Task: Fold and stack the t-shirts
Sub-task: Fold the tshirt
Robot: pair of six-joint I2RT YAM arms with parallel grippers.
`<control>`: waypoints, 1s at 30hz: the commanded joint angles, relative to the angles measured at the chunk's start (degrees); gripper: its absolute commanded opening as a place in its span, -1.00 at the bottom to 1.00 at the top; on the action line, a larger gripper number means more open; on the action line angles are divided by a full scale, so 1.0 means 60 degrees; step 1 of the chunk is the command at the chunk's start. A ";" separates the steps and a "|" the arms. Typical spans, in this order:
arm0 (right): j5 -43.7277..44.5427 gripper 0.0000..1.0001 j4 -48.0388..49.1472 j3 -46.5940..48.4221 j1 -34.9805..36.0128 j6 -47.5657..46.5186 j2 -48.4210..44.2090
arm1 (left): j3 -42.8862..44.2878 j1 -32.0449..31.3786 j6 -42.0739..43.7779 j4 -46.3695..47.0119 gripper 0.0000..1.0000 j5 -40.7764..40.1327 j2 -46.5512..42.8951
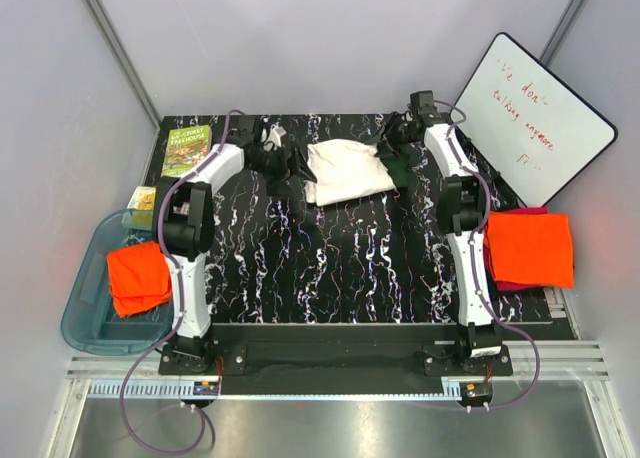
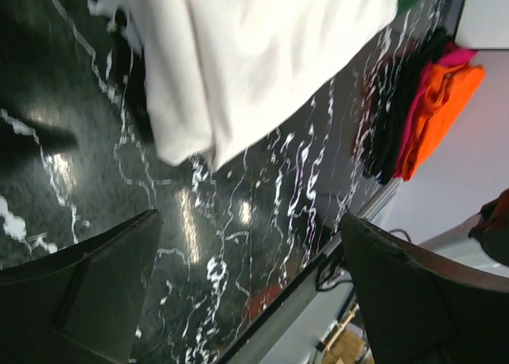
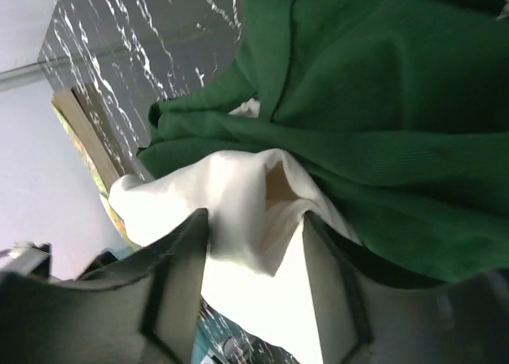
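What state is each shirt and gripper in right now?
cream t-shirt: folded, flat on table, far middle.
left orange t-shirt: roughly folded, in blue bin.
right orange t-shirt: folded, atop pink garment.
left gripper: open, empty.
right gripper: open, cream cloth between fingers.

**Q:** What finish do the arm links carry?
**A:** Left arm (image 1: 190, 248) and right arm (image 1: 465, 238) have white link shells and black joint housings. The wrist sections toward the far edge of the table (image 1: 330, 268) are black.

**Q:** Cabling?
**A:** A purple cable (image 1: 140, 418) follows each arm and loops out past the black base plates (image 1: 195, 358) at the table's near edge.

**Q:** Finger form?
**A:** Left gripper (image 2: 248, 221) and right gripper (image 3: 254, 217) each have two dark, matte, flat fingers (image 2: 87, 300) tapering to wedge tips.
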 commanded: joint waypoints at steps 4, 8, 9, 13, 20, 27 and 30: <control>0.1041 0.36 0.0638 -0.1340 -0.0091 -0.0658 -0.2052 | -0.0664 0.0039 0.0265 0.0476 0.98 -0.0227 -0.0850; 0.1307 0.37 0.0609 -0.2427 -0.0105 -0.1157 -0.3297 | -0.0005 0.0039 0.0104 0.0491 0.98 -0.0725 -0.0238; 0.1337 0.38 0.0609 -0.2618 -0.0091 -0.1260 -0.3445 | 0.0199 0.0039 0.0060 0.0491 0.98 -0.0813 -0.0060; 0.1615 0.38 0.0638 -0.3817 -0.0091 -0.1509 -0.4090 | 0.1486 -0.0063 -0.0189 0.0593 0.98 -0.1063 0.0906; 0.0563 0.06 0.1018 -0.4144 -0.0062 -0.1452 -0.3873 | 0.4110 -0.0313 -0.1561 0.1032 0.97 -0.0756 0.3612; -0.1006 -1.00 0.0990 -0.2183 0.0143 -0.1173 -0.2483 | 0.5930 -0.0094 -0.2973 0.2028 0.98 -0.0273 0.4835; -0.1285 -1.00 0.0829 -0.1040 0.0290 -0.0910 -0.1650 | 0.4863 0.0067 -0.2462 0.2278 0.98 -0.0243 0.3783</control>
